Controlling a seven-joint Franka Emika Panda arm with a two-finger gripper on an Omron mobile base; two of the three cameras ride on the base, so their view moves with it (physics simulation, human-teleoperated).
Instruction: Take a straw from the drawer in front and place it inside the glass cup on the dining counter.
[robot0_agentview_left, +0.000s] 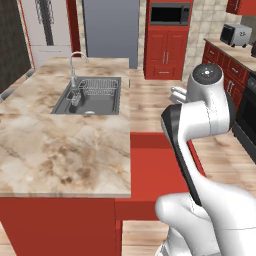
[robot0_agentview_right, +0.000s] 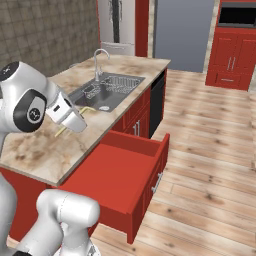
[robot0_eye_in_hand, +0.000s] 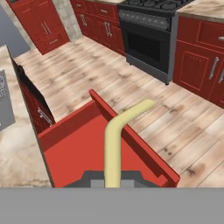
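Left base view: marble desk with sink. Right base view: drawer pulled open; gripper raised above the desk. Hand view: straw clamped in the gripper. Carry step judged underway; the glass cup must be located next.

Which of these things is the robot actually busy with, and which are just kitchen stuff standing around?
In the job: the straw, held in the shut gripper; the open drawer; the dining counter.

Just around: the sink, faucet, stove, microwave, toaster.
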